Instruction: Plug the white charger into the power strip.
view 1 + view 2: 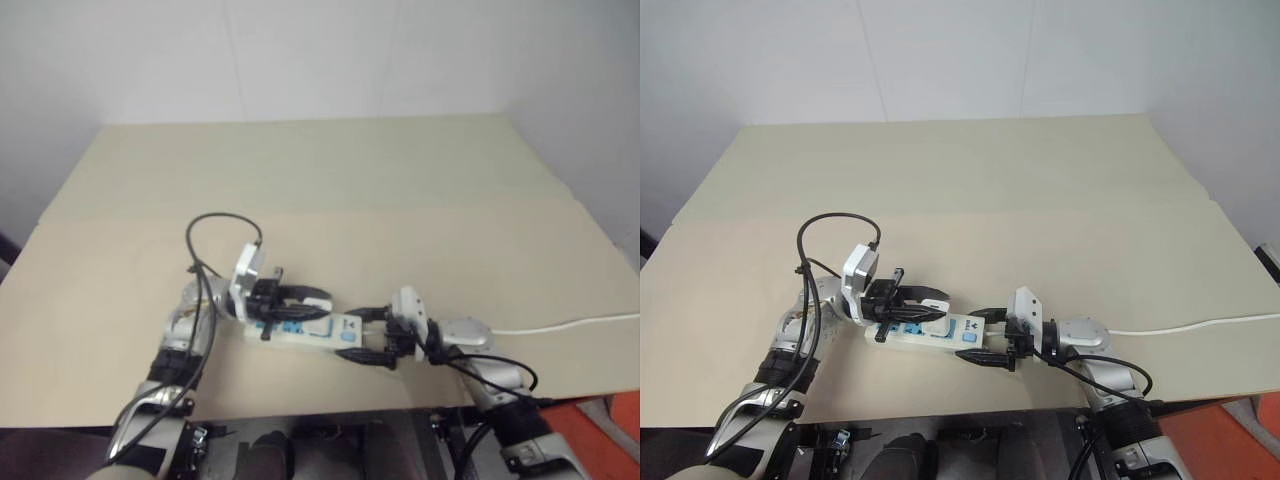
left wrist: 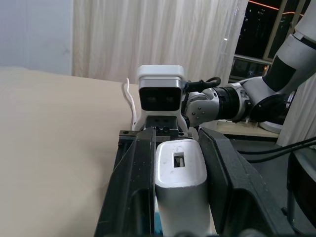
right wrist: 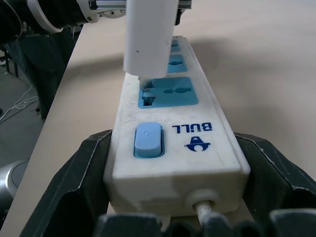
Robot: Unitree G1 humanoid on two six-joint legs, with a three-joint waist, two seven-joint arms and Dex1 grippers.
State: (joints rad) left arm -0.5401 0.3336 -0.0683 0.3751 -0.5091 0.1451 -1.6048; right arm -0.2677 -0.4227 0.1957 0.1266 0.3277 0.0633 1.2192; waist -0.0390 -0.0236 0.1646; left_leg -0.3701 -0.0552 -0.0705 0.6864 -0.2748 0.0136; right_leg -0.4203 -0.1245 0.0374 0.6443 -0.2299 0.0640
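The power strip (image 3: pixel 177 123) lies near the table's front edge, a white bar with blue sockets and a blue switch. My right gripper (image 1: pixel 362 335) is shut on its cord end, one black finger against each long side. My left gripper (image 1: pixel 305 303) is shut on the white charger (image 2: pixel 180 182), held upright between its fingers. In the right wrist view, the white charger (image 3: pixel 148 34) stands over the socket nearest the switch, with its prongs at the slots of that socket. How deep the prongs sit cannot be told.
The strip's thin white cord (image 1: pixel 570 325) runs off to the right across the beige table (image 1: pixel 350 190). A black cable (image 1: pixel 215 225) loops up from my left wrist. White walls stand behind the table's far edge.
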